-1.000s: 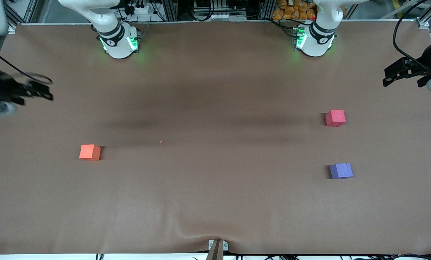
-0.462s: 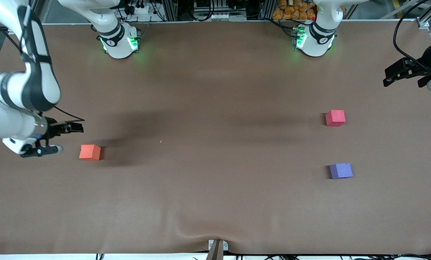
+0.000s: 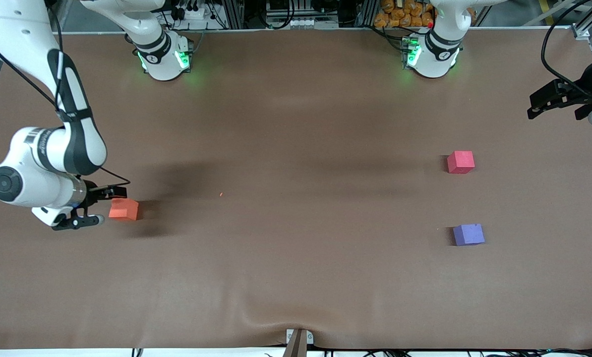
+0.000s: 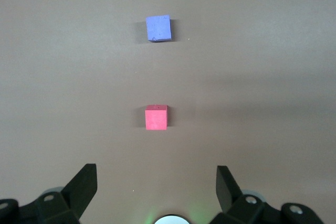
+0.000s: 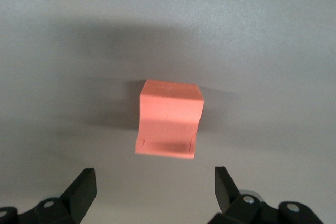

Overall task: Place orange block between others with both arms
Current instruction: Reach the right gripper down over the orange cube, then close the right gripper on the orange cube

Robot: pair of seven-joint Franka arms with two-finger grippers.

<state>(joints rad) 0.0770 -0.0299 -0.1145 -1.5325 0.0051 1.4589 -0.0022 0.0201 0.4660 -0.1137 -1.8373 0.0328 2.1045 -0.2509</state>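
At lower left of the front view, the orange block (image 3: 123, 209) sits on the brown table (image 3: 296, 277) toward the right arm's end, with the right gripper (image 3: 102, 204) still in the air above it, coming down. Its fingers stand wide apart and hold nothing; in the right wrist view both black fingertips (image 5: 84, 187) frame the bottom of the picture with the orange block (image 5: 169, 124) ahead of the gap and not yet between them, its shadow thrown on the cloth around it. The right arm (image 3: 53, 148) curves down from the upper left corner of the front view, a black cable trailing along it.

At right of the front view lie the others: the red-pink block (image 3: 460, 161) and, nearer the front camera, the purple-blue block (image 3: 468, 234), well apart from each other with bare cloth between them. Nothing stands on the long stretch of table between the orange block and that pair except a tiny orange speck (image 3: 221, 194).

At the upper right edge the left gripper (image 3: 541, 105) hangs in the air over the left arm's end of the table, waiting, fingers spread and empty. Its wrist view shows the red-pink block (image 4: 156, 117) and the purple-blue block (image 4: 158, 28) in line ahead of its open fingertips (image 4: 84, 184).

Along the top edge both bases (image 3: 164, 57) glow green. A ripple in the cloth rises by a small bracket (image 3: 298, 339) at bottom centre.
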